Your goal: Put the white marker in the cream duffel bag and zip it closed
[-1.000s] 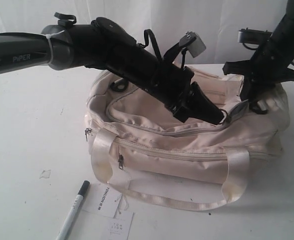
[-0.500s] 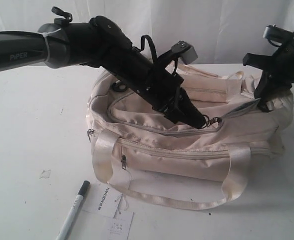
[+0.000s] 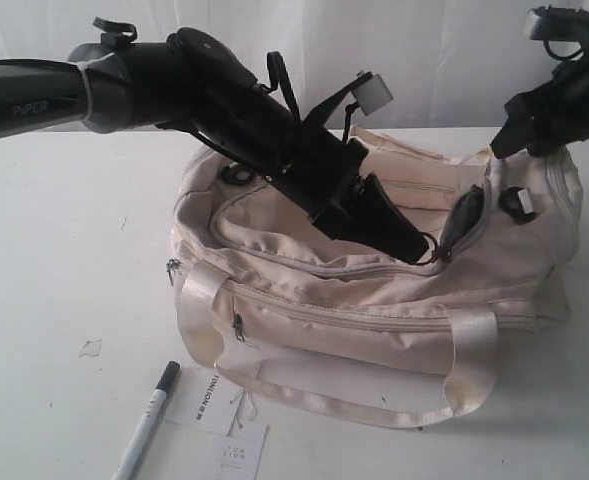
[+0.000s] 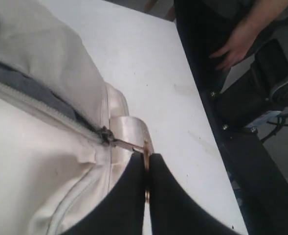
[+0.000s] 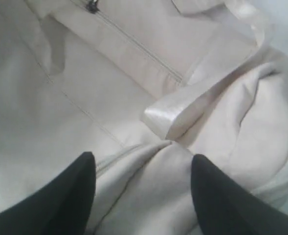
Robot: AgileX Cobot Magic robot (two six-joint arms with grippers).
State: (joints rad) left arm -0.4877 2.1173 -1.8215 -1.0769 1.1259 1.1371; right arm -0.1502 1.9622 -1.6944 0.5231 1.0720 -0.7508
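The cream duffel bag (image 3: 354, 320) lies on the white table, its top zipper gaping dark near the right end. My left gripper (image 3: 424, 250) reaches across the bag's top and is shut on the metal zipper pull (image 4: 129, 144), which sits edge-on between the black fingertips of that gripper (image 4: 146, 156). My right gripper (image 3: 504, 140) hovers over the bag's right end, and in its wrist view the right gripper (image 5: 143, 159) is open, with cream fabric below the spread fingers. The white marker (image 3: 149, 420), black cap up, lies on the table in front of the bag's left corner.
Two white paper tags (image 3: 219, 415) lie beside the marker. A small scrap (image 3: 91, 347) rests on the table at left. In the left wrist view, the table edge (image 4: 202, 98) runs past a person's hand (image 4: 232, 44) and dark equipment.
My right gripper has opened, let go of the bag's right end and lifted away. The left gripper keeps its hold on the zipper pull and has barely moved.
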